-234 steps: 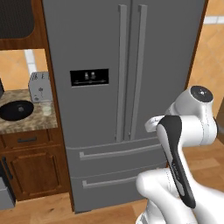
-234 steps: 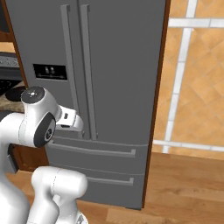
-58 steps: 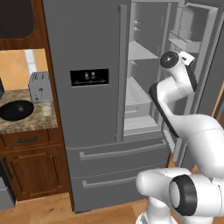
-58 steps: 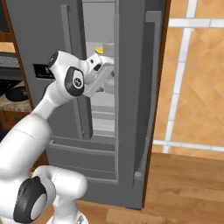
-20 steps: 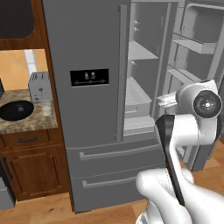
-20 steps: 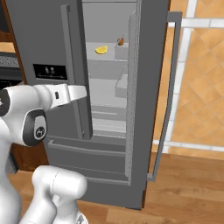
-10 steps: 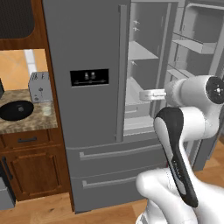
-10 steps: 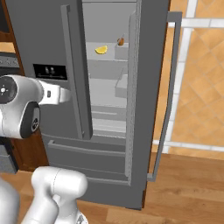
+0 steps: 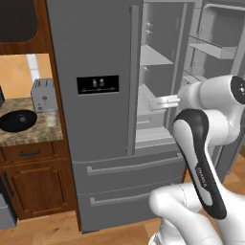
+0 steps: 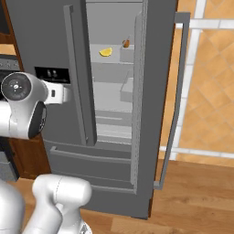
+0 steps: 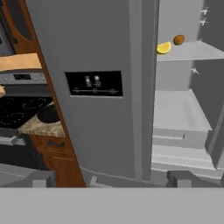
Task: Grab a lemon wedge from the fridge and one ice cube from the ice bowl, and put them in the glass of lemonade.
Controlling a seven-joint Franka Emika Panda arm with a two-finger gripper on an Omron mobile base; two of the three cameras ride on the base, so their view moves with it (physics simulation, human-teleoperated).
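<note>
On fridge [image 10: 41, 36] shelf, lemon wedge [image 10: 105, 52]

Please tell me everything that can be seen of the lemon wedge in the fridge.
The lemon wedge is a tiny bright yellow piece, curved like a slice. It lies on a pale grey upper shelf inside the open right side of the fridge. A small orange-brown ball sits close beside it, apart from it. Nothing grips the wedge.

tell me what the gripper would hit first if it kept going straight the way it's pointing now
Judging by the hand view, the open gripper faces the fridge, roughly at the closed left door near its inner edge and dispenser panel. It would probably meet that door first, not the lemon wedge up on the shelf, though depth is unclear.
</note>
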